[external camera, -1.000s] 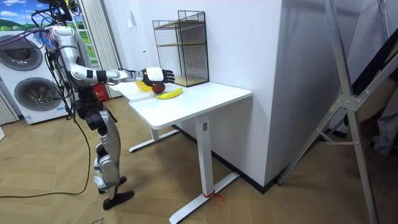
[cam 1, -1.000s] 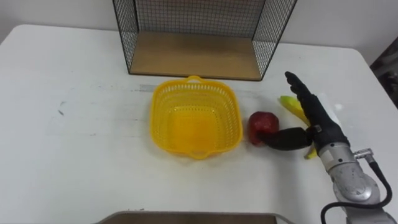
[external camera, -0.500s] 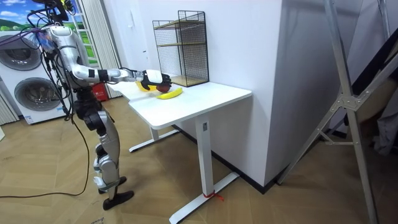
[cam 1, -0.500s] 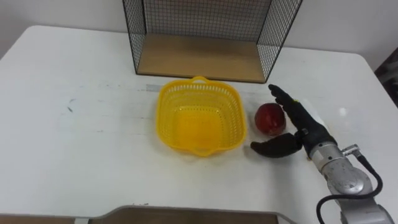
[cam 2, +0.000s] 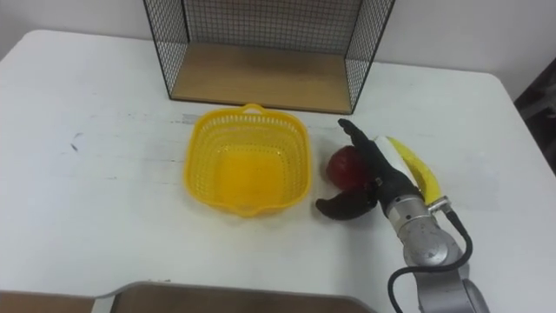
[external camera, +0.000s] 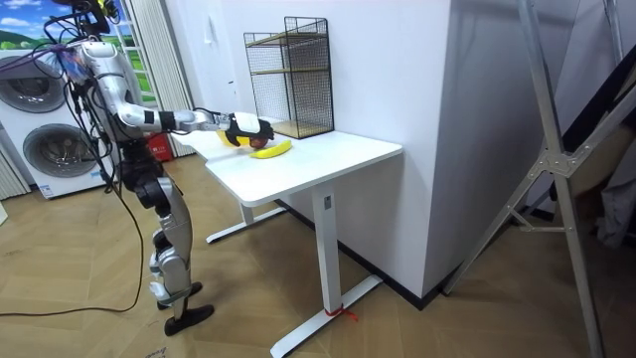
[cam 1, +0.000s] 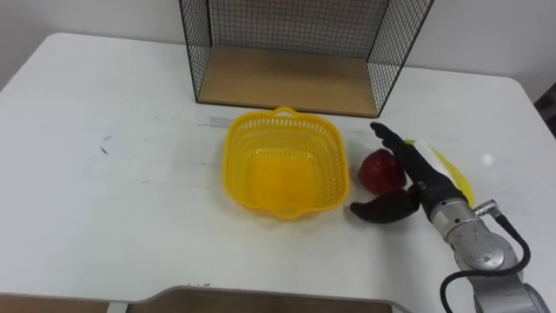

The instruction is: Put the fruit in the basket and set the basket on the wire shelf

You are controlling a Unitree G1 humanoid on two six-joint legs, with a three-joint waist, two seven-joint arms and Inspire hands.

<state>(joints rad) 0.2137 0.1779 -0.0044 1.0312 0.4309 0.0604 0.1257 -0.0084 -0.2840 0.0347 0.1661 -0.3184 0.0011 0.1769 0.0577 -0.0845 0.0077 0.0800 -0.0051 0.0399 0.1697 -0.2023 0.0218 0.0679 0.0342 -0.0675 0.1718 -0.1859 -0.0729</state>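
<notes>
A yellow plastic basket stands empty on the white table, just in front of the wire shelf. To its right lies a red apple. My right hand is open against the apple's right side: straight fingers reach past its far end and the thumb is spread under its near side. A yellow banana lies behind the hand, partly hidden by it. In the room view I stand at the table's end with my right hand stretched out by the banana.
The wire shelf has a wooden floor and an open front facing the basket. The table's right edge runs close beyond the banana. Bare tabletop lies left of the basket. Washing machines stand behind me.
My right hand has swung left from beside the apple, so its fingers now lie close along the fruit. The whole eye view shifted slightly. Basket, apple and banana stay put.
</notes>
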